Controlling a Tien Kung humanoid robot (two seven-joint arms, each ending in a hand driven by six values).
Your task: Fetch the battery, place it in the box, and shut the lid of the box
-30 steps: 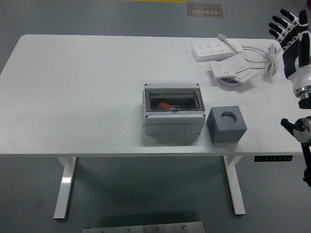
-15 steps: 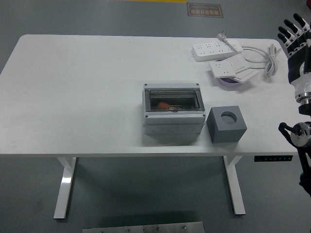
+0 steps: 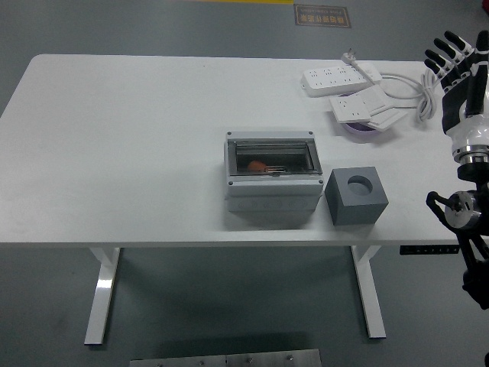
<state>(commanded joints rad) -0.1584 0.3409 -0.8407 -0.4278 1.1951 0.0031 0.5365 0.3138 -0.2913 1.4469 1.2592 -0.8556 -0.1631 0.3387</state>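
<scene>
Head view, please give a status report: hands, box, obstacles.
Right hand open, raised at table's right edge, holding nothing; left not visible. Box lid down, something orange inside. Grey cube just right of box.

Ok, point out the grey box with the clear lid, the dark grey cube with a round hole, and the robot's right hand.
Grey box with clear lid point(image 3: 273, 157): head view, on the lid.
Dark grey cube point(image 3: 369, 199): head view, top face.
Right hand point(image 3: 457, 55): head view, the fingers.

Light: bright, even, from overhead.
Shadows: soft, just in front of the box point(image 3: 273, 180).
Sharpness: slightly grainy.
</scene>
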